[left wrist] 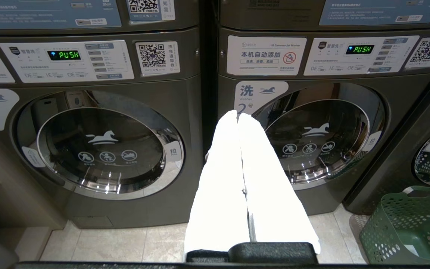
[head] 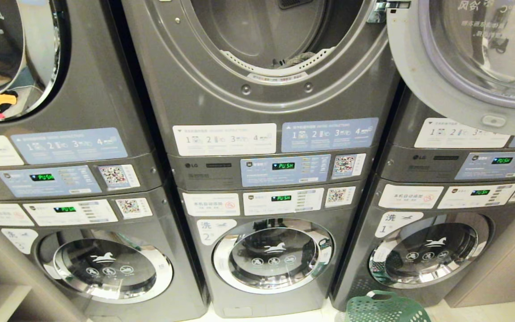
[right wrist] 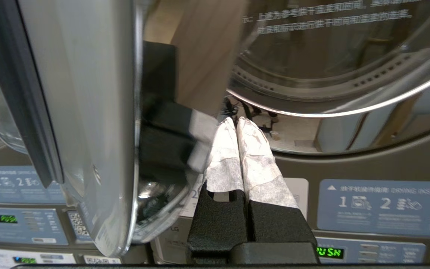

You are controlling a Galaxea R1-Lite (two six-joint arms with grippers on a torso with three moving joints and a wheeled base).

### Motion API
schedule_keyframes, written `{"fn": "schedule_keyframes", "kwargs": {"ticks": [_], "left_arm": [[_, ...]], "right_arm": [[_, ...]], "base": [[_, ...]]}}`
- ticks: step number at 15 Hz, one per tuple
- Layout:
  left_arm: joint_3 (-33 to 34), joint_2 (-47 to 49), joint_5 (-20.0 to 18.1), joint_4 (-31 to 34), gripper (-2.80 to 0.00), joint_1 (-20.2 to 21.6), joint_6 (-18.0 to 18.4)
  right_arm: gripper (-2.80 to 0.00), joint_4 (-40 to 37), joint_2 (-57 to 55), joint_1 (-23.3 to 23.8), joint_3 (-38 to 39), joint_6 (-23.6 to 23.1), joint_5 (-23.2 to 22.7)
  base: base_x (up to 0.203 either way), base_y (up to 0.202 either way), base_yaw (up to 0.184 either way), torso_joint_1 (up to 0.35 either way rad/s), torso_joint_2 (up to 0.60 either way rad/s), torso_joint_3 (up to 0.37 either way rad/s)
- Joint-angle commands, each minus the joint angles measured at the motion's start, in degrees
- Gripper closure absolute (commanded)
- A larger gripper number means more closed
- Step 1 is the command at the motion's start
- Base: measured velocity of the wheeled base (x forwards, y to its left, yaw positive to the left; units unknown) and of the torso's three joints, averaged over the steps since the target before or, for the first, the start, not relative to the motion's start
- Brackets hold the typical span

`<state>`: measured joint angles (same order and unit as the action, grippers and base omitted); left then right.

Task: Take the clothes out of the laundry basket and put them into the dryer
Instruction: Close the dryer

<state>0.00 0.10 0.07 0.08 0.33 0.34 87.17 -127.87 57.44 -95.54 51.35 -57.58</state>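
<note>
A bit of clothing [head: 294,59] lies just inside the drum of the middle dryer [head: 266,58], whose door [head: 467,62] hangs swung open to the right. The green laundry basket [head: 385,307] stands on the floor below, before the washers. The right gripper [right wrist: 236,123] is pressed together and empty, beside the open door's edge. The left gripper [left wrist: 238,116] is also pressed together, pointing at the lower washers.

— What's the left gripper [left wrist: 239,116] doing?
— Parked low, white fingers [left wrist: 222,179] pressed together.
— And the right gripper [right wrist: 236,120]?
— Raised high, its fingers [right wrist: 256,157] pinched together too, holding nothing.
</note>
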Motion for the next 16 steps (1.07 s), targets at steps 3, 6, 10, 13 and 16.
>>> {"fn": "schedule_keyframes", "kwargs": {"ticks": [3,6,10,13,16], "left_arm": [[0.0,0.0,0.0,0.0,0.0,0.0,0.0],[0.1,0.0,0.0,0.0,0.0,0.0,0.0],[0.1,0.0,0.0,0.0,0.0,0.0,0.0],[0.1,0.0,0.0,0.0,0.0,0.0,0.0],[0.0,0.0,0.0,0.0,0.0,0.0,0.0]], "right_arm": [[0.0,0.5,1.2,-0.4,1.3,0.5,-0.8],[0.0,0.5,3.3,0.3,6.1,0.0,-1.1],[0.0,0.5,8.9,1.5,16.2,-1.2,-2.4],[0.0,0.5,11.0,1.3,18.6,-1.4,-2.4],[0.0,0.5,11.5,1.0,19.0,-1.5,-2.4]], "base": [[0.0,0.0,0.0,0.0,0.0,0.0],[0.0,0.0,0.0,0.0,0.0,0.0],[0.0,0.0,0.0,0.0,0.0,0.0],[0.0,0.0,0.0,0.0,0.0,0.0],[0.0,0.0,0.0,0.0,0.0,0.0]]}}
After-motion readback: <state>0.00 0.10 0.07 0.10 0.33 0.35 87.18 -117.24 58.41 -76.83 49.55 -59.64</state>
